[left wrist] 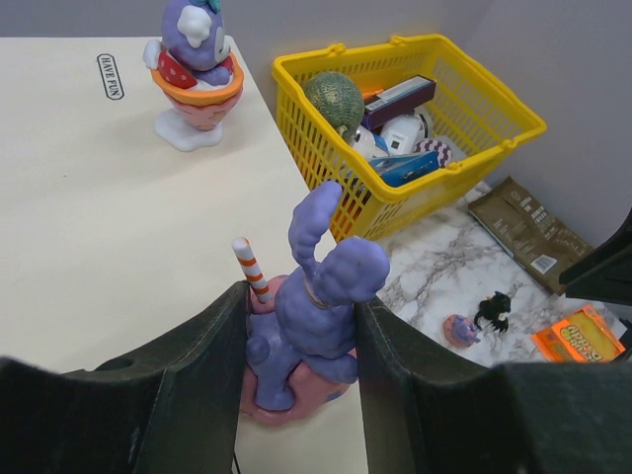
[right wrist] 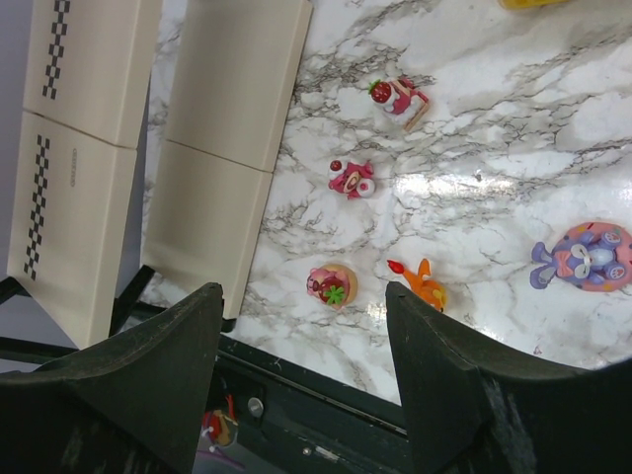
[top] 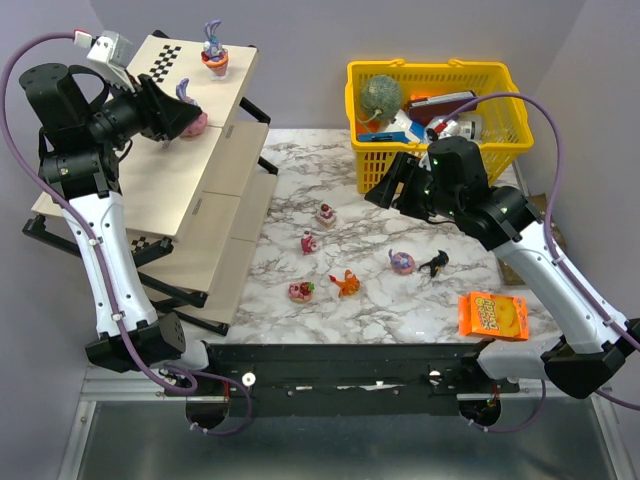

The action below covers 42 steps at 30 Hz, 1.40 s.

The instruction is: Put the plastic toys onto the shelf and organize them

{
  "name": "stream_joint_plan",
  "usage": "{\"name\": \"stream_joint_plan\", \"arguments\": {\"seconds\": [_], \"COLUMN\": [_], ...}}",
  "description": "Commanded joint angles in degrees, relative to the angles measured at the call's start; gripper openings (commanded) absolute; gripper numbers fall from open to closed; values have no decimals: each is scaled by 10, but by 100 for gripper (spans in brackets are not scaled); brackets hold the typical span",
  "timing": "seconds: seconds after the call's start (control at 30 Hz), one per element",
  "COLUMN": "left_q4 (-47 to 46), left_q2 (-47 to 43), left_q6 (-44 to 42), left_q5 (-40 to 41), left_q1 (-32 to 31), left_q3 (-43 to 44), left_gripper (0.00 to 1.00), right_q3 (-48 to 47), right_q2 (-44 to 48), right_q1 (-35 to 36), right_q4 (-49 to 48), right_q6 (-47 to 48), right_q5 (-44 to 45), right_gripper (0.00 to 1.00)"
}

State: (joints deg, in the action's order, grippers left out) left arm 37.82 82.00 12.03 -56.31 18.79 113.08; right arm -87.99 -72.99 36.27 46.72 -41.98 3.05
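Glossy purple rabbit on pink doughnut toy [left wrist: 326, 286] sits on top tier of slanted beige checkered shelf [left wrist: 99, 217], left claw [left wrist: 303, 306] clamped on both its sides; right claw [right wrist: 304, 296] open, empty, above marble tabletop [right wrist: 474, 148] with six loose small plastic toys [top: 345, 283].

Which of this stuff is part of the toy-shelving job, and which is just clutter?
Job:
beige three-tier shelf
purple rabbit figurine on pink doughnut
purple figurine in orange cup
six small plastic figurines on the marble

Lying about:
yellow plastic basket
orange snack packet
brown packet
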Motion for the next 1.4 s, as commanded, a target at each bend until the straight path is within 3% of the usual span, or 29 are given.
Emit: {"name": "stream_joint_plan", "arguments": {"seconds": [0.0,0.47,0.83,0.97,1.2,1.37], "left_q4": [15,9,7,8,-12,-32], "left_q2": [8,41,43,40,16,3], "left_q6": [-6,9,10,12,27,43], "left_q5": [8,-17,-16,-15,-26,-35], "left_q1": [5,4,-4,-5,-7,-7], "left_q3": [13,27,19,15,-13,-29], "left_gripper": [17,25,49,47,29,28], "right_q3": [11,23,31,33,36,39], "right_q2": [10,21,25,24,27,29], "right_q1": [-3,-3,-3,-2,-3,-3], "right_q4": [-8,-11,-12,-15,-15,-16], "right_q6": [-1,-12,-19,-21,-19,-18], "right_q5": [-11,-6,-7,-9,-9,-10], "right_gripper": [75,74,74,74,74,74]}}
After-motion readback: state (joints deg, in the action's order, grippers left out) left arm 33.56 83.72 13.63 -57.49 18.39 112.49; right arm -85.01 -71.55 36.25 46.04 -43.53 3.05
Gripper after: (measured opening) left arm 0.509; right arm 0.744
